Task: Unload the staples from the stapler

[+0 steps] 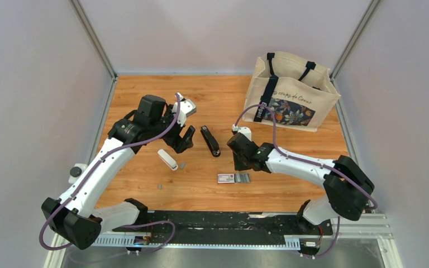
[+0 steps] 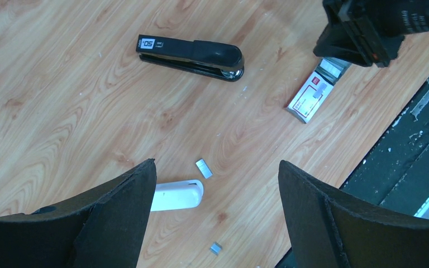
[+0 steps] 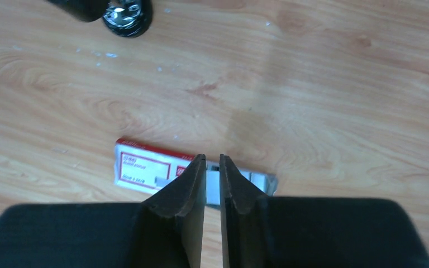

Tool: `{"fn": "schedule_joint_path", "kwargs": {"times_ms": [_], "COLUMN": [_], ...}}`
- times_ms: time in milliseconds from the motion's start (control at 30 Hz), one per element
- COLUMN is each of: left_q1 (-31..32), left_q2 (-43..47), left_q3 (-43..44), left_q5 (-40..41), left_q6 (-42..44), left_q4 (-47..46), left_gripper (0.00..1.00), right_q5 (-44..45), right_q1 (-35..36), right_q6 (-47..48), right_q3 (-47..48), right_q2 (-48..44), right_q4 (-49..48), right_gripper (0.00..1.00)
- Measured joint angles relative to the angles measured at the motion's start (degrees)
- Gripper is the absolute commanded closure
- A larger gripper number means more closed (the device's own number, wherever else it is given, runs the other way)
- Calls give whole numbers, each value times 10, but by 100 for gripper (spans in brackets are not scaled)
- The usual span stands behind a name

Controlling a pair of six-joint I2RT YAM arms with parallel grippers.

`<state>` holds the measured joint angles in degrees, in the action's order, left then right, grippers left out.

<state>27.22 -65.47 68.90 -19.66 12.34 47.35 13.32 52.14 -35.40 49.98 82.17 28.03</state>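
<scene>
The black stapler [image 1: 210, 140] lies closed in the middle of the table; it also shows in the left wrist view [image 2: 192, 54], and its chrome end shows in the right wrist view [image 3: 125, 11]. A short staple strip [image 2: 204, 168] and a smaller staple bit [image 2: 216, 248] lie loose on the wood, also seen from above [image 1: 182, 164] [image 1: 160, 186]. My left gripper [image 2: 217, 163] is open and empty above them, left of the stapler [image 1: 181, 140]. My right gripper [image 3: 212, 158] is shut to a narrow slit, hovering over the staple box [image 3: 145, 164], with nothing seen between its fingers.
A white oblong stapler-like object [image 2: 176, 195] lies beside the loose staples. The red-and-white box [image 1: 226, 178] has a grey tray of staples [image 1: 242, 177] slid out. A canvas tote bag [image 1: 290, 92] stands at the back right. A black rail [image 1: 229, 220] runs along the near edge.
</scene>
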Motion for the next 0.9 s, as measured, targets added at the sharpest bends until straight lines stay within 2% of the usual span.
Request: {"fn": "schedule_joint_path", "kwargs": {"times_ms": [267,900], "left_q1": [0,0], "left_q2": [0,0], "left_q3": [0,0], "left_q5": [-3,-4], "left_q6": [0,0], "left_q4": [0,0], "left_gripper": [12,11], "right_q5": [7,0], "right_q1": [-17,-20], "right_q6": [38,44], "right_q3": [15,-9], "right_q2": [62,67], "right_q4": [-9,-36], "right_gripper": [87,90]}}
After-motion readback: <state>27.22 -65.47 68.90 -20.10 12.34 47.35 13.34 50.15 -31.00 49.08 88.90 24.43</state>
